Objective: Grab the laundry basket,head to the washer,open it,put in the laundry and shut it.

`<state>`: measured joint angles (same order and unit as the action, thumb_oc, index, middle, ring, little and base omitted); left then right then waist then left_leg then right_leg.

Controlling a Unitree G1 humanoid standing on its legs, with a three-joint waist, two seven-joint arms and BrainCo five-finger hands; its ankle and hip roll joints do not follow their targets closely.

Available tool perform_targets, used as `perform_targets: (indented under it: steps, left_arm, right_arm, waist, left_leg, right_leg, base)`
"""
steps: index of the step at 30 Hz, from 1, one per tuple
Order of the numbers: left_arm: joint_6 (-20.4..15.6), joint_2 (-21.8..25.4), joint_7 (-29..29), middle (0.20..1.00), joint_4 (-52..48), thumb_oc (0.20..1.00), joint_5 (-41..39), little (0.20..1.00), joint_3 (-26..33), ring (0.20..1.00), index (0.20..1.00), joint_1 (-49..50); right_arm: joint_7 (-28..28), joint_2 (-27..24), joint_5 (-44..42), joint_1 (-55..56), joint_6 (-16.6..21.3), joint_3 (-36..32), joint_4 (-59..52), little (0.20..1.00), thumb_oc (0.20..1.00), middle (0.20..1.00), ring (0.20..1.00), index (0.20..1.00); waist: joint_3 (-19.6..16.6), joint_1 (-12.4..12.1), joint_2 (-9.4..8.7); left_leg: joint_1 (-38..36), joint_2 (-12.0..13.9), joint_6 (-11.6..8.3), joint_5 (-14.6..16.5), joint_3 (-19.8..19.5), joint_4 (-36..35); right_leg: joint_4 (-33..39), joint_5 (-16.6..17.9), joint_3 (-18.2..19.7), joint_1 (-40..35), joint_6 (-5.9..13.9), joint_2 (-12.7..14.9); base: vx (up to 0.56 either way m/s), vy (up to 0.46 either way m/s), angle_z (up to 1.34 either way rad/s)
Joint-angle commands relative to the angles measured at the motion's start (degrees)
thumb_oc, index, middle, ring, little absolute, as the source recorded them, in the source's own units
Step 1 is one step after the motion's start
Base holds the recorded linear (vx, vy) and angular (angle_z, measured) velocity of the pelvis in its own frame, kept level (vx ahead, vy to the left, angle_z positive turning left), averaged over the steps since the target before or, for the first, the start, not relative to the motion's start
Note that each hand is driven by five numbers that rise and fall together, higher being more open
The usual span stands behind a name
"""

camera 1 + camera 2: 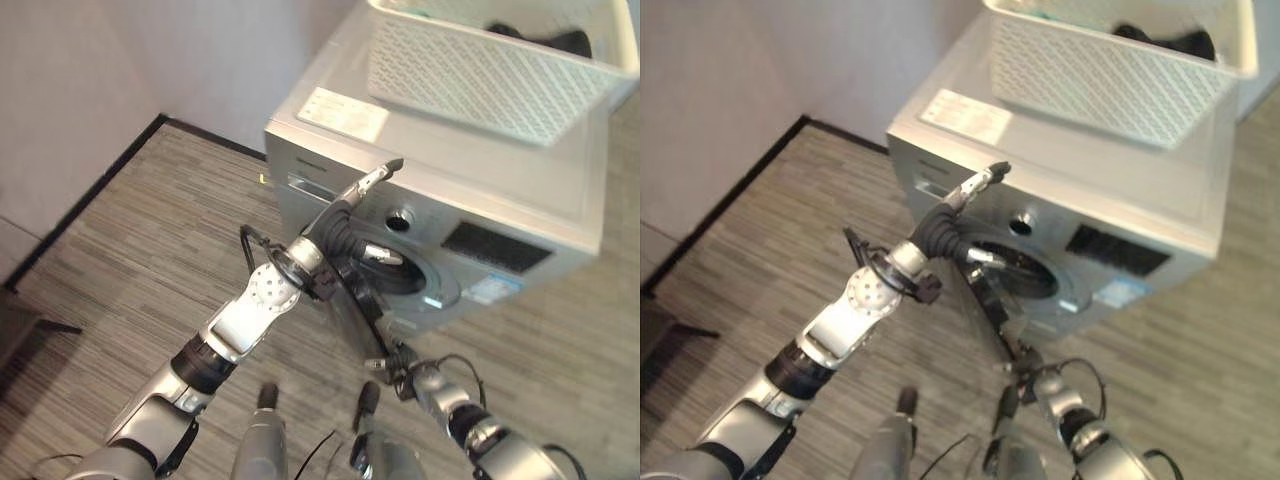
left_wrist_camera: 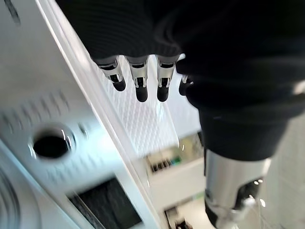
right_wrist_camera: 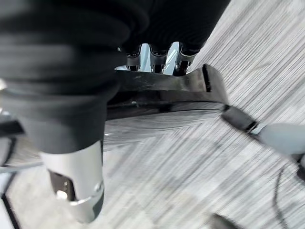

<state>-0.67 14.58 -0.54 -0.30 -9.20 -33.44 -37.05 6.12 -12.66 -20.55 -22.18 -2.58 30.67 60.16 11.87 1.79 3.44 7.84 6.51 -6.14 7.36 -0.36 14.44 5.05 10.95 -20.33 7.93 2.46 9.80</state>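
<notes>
Grey striped carpet [image 1: 150, 260] runs up to a pale wall with a dark skirting strip, and a silver front-loading washer [image 1: 520, 190] stands on it near the corner. On the washer's flat top sits the white perforated laundry basket [image 1: 480, 75], with dark laundry [image 1: 560, 40] showing inside it toward its far end. The washer's round door [image 1: 355, 300] hangs swung outward, edge-on to the head camera, leaving the drum opening [image 1: 400, 270] uncovered. Raised in front of the control panel, the left hand [image 1: 350, 215] has its fingers extended toward the washer's top edge, grasping nothing; the basket lies well above and beyond it. Lower down, the right hand [image 3: 157, 59] has its fingers hooked over the rim of the dark door, not closed on it, far from the basket.
</notes>
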Motion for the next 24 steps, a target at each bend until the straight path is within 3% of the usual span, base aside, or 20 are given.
perform_targets:
  steps: [1,6,12,14,16,17,20,24]
  left_arm:
    - [-2.2,-0.5,1.0,1.0,-1.0,1.0,-3.1,1.0,-3.0,1.0,1.0,-5.0]
    - [-1.9,-0.5,1.9,1.0,2.6,1.0,-2.8,1.0,-3.3,1.0,1.0,-5.3]
    - [-0.6,-1.7,1.3,1.0,7.7,1.0,-2.5,1.0,-4.8,1.0,1.0,-5.2]
    - [1.0,-3.1,-0.9,1.0,10.0,1.0,-6.1,1.0,-6.3,1.0,1.0,-5.2]
    - [3.2,-10.4,-0.9,1.0,17.5,1.0,-14.2,1.0,-10.6,1.0,1.0,-7.1]
    - [3.1,-10.6,-0.9,1.0,17.8,1.0,-14.2,1.0,-10.6,1.0,1.0,-7.2]
    - [2.1,-17.2,3.0,1.0,25.4,1.0,-14.7,1.0,-12.7,1.0,1.0,-10.1]
    - [2.5,-17.5,1.8,1.0,25.5,1.0,-14.2,1.0,-14.7,1.0,1.0,-10.6]
  right_arm:
    - [-4.0,14.0,-7.2,-7.1,3.7,-1.5,-1.0,1.0,1.0,1.0,1.0,1.0]
    - [-5.2,16.1,-8.1,-4.8,3.3,0.5,-1.5,1.0,1.0,1.0,1.0,1.0]
    - [-6.6,17.2,-7.3,-3.7,2.7,2.2,-0.3,1.0,1.0,1.0,1.0,1.0]
    - [-7.5,17.2,-6.9,-3.3,2.0,2.0,1.3,1.0,1.0,1.0,1.0,1.0]
    - [-8.5,18.9,-7.4,-2.8,1.0,2.8,4.3,1.0,1.0,1.0,1.0,1.0]
    - [-8.5,18.8,-7.4,-2.8,1.0,2.7,4.3,1.0,1.0,1.0,1.0,1.0]
    - [-7.4,19.6,-8.1,-3.9,1.0,4.0,4.8,1.0,1.0,1.0,1.0,1.0]
    - [-7.4,18.0,-6.5,-4.0,0.9,5.1,4.9,1.0,1.0,1.0,1.0,1.0]
  waist:
    - [0.5,-4.1,-0.84]
    - [1.4,-4.6,-0.84]
    - [0.7,-4.4,-1.05]
    - [0.2,-3.8,-0.92]
    - [-0.7,-1.7,-0.64]
    - [-0.6,-1.7,-0.58]
    - [-0.2,-0.2,-0.57]
    - [0.3,0.8,-0.5]
  left_leg:
    - [-8.6,-2.3,1.8,1.2,0.5,-11.9]
    - [-9.3,-4.8,3.46,3.1,1.3,-10.7]
    - [-10.9,-5.5,4.31,3.6,2.6,-10.7]
    - [-11.8,-5.5,4.47,3.6,3.3,-11.2]
    - [-13.9,-5.0,4.6,3.5,4.5,-12.7]
    - [-14.0,-4.9,4.6,3.5,4.6,-12.8]
    - [-14.8,-4.5,4.48,3.2,4.7,-13.5]
    - [-15.3,-4.2,4.41,2.9,4.6,-14.2]
  right_leg:
    - [-0.3,-4.1,5.4,1.6,5.57,2.3]
    - [-0.9,-2.7,6.8,1.9,6.39,3.8]
    - [-1.8,-2.5,7.2,1.9,6.98,4.6]
    - [-2.3,-2.6,7.4,2.0,7.17,4.7]
    - [-4.0,-3.0,7.7,2.4,7.41,4.6]
    - [-4.0,-3.1,7.8,2.4,7.41,4.6]
    - [-5.5,-3.7,8.3,3.2,7.36,4.2]
    - [-6.0,-3.9,8.5,3.5,7.36,4.0]
  base:
    - [-0.05,0.142,0.42]
    - [-0.07,0.156,0.1]
    - [0.01,0.051,-0.11]
    - [0.06,0.042,-0.21]
    - [0.09,0.033,-0.21]
    - [0.06,0.014,-0.14]
    - [0.03,-0.013,-0.13]
    - [0.03,-0.021,-0.07]
